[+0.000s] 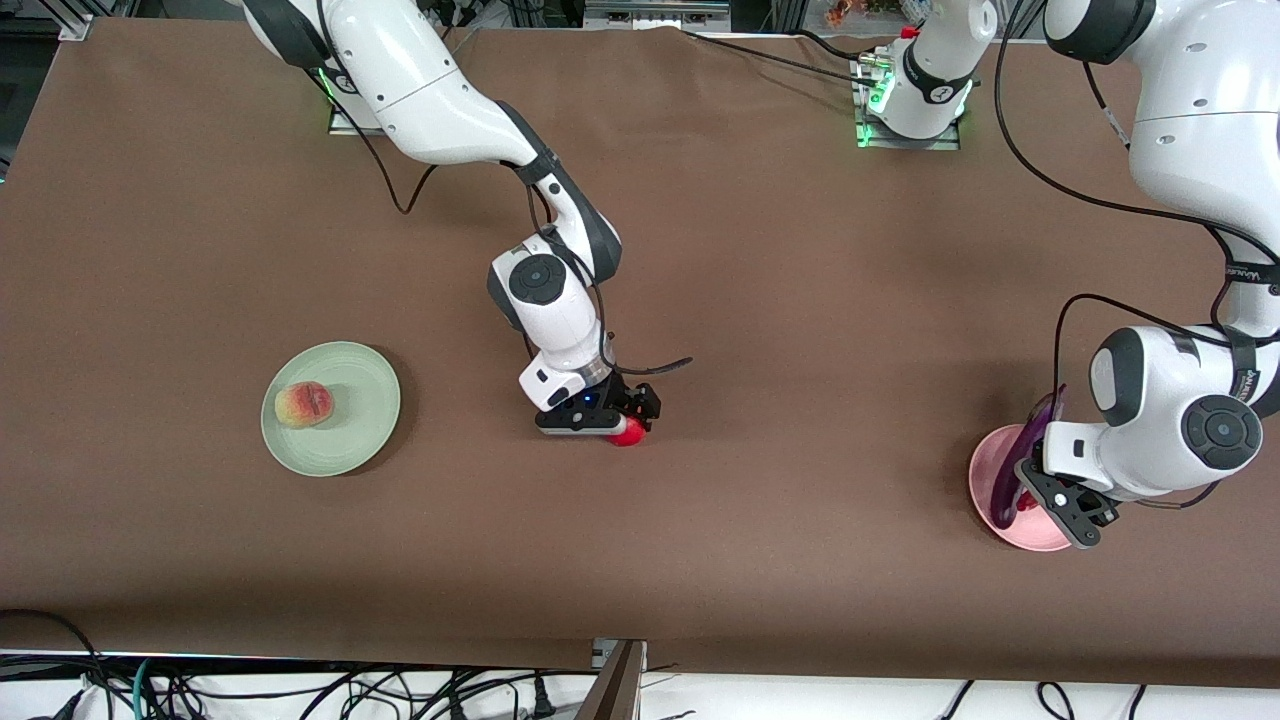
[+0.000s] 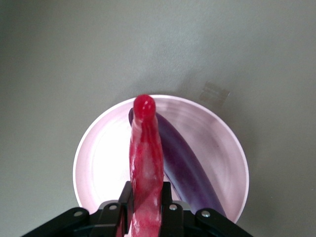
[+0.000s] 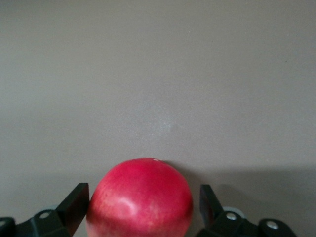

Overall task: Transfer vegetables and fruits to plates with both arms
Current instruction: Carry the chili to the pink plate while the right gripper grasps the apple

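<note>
Right gripper (image 1: 628, 428) is down at the table mid-span. Its fingers (image 3: 74, 205) straddle the red pomegranate-like fruit (image 3: 140, 197), one on each side. I see a thin gap on one side and a wider one on the other, so I judge the jaws parted and not yet clamped. The fruit sits on the brown table (image 1: 760, 300), between the fingers and off centre toward one of them.

Left gripper (image 2: 146, 217) hangs over the pink plate (image 2: 103, 158) at the left arm's end. Its jaws are closed on the red chili pepper (image 2: 144, 158), which juts out lengthwise from the fingers, tip over the plate. The purple eggplant (image 2: 185, 165) already lies on that plate, directly under and beside the pepper.

The green plate (image 1: 345, 440) is well away from the right gripper toward the right arm's end, with the peach-like fruit (image 1: 304, 404) on it.

Risks as I read them:
- The round fruit is off centre, so the closing fingers may nudge it sideways and it could roll out before the grip seats.
- If released from here, the pepper may land on the curved eggplant and slide toward the rim or off the plate.
- A long carry to the green plate on a shallow grip could drop the fruit.
</note>
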You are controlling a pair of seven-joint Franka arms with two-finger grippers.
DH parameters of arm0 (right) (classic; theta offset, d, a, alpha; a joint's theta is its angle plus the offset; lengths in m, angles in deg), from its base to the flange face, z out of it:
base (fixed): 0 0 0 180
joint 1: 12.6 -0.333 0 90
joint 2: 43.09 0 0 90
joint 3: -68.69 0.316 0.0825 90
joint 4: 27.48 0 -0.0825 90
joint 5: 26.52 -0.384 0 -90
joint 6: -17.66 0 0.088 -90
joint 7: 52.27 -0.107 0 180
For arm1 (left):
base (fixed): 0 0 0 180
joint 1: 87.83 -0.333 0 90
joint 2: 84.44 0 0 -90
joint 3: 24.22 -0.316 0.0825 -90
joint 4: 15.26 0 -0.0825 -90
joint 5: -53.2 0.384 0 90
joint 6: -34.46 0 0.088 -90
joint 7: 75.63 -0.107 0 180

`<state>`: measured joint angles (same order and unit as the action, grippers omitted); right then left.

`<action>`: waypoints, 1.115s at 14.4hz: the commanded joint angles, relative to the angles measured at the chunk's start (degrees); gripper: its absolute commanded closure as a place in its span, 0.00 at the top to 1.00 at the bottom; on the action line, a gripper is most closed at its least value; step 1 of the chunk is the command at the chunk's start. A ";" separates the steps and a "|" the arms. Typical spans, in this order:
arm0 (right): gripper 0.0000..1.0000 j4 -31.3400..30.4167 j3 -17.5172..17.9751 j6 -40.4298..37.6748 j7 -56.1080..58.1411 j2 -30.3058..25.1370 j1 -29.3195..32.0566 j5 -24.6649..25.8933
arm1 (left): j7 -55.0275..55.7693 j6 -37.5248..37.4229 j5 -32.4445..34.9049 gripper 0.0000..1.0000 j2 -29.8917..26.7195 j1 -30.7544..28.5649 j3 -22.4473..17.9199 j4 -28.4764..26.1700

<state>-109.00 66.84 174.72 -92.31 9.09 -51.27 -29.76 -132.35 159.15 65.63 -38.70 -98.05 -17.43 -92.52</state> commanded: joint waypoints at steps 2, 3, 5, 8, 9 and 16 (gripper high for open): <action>0.57 0.31 -0.70 0.79 -0.92 0.20 -0.53 0.95 | 0.20 -0.94 -0.82 1.00 0.41 -0.93 0.59 2.38; 0.52 0.23 -0.70 0.79 -0.66 0.20 -0.53 0.95 | 0.29 -1.12 -4.57 1.00 -0.37 -0.85 0.94 2.29; 0.51 0.32 -0.70 0.35 -0.22 -0.67 -0.18 0.95 | 0.38 -2.95 -11.26 1.00 -1.95 -0.50 1.12 2.38; 0.51 0.32 -1.40 -8.39 0.31 -4.88 0.70 1.04 | 2.73 -7.07 -12.17 1.00 -5.11 0.99 2.44 2.47; 0.51 0.32 -1.75 -13.31 1.18 -6.90 1.48 0.96 | 5.10 -9.01 -12.34 1.00 -6.34 1.44 2.53 2.47; 0.51 0.23 -4.55 -42.25 23.49 -15.17 11.86 0.86 | 23.19 -23.70 -11.91 1.00 -16.78 7.14 2.09 2.30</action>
<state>-107.17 63.69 136.69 -74.03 -4.51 -41.04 -29.62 -113.81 137.97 54.47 -50.31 -92.73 -14.08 -89.05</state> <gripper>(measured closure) 0.137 0.000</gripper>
